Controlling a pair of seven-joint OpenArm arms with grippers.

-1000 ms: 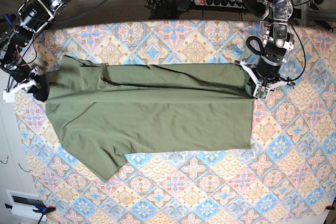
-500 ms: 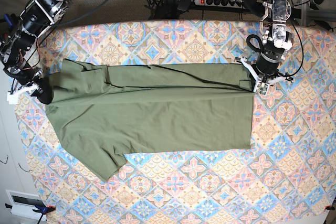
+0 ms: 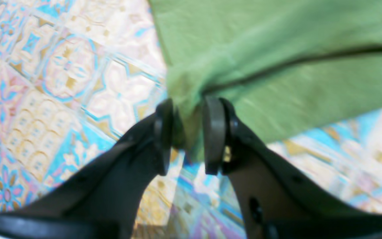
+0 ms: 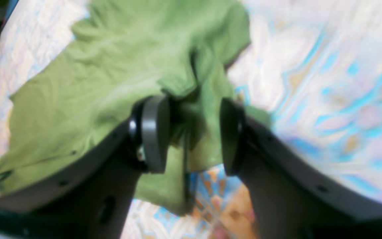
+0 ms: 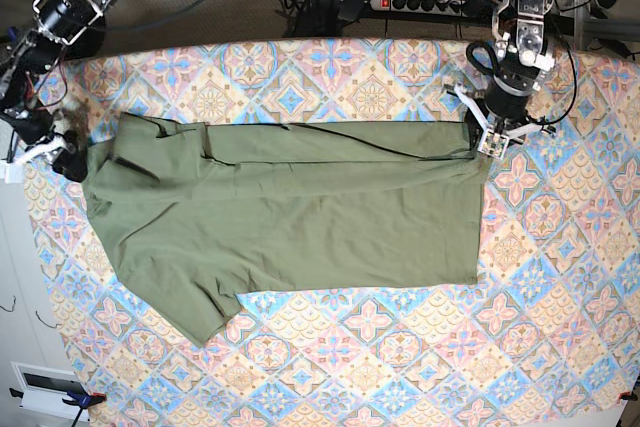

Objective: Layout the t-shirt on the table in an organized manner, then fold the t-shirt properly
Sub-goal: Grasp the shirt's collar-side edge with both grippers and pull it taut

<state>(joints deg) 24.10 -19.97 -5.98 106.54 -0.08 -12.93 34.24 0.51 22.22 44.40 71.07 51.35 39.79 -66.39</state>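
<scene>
- The counter (image 5: 400,367) fills pretty much the whole base view, covered in a cloth of pink, blue and cream diamond tiles with flower medallions.
- The t-shirt (image 5: 300,217) is spread flat across the middle of the base view, running from the left edge area to right of centre. It's olive green, and a long fold is seen lying along its upper part, with one sleeve poking out toward the lower left.
- The left claw (image 5: 487,137) is found at the shirt's upper right corner in the base view. In its wrist view (image 3: 187,132) the pads are seen slightly apart, with a bunched bit of green fabric sitting between them; whether the cloth is actually pinched or just lying loose in the gap can't be told, since the shot is blurry.
- The right claw (image 5: 62,157) is at the shirt's upper left corner, right at the counter's left edge in the base view. In its wrist view (image 4: 191,132) the pads are spread clearly apart, and a rumpled edge of the shirt hangs in the gap, not squeezed by either pad as far as can be seen.
- A power strip (image 5: 420,2) and a tangle of dark cables are seen beyond the counter's far edge, top of the base view.
</scene>
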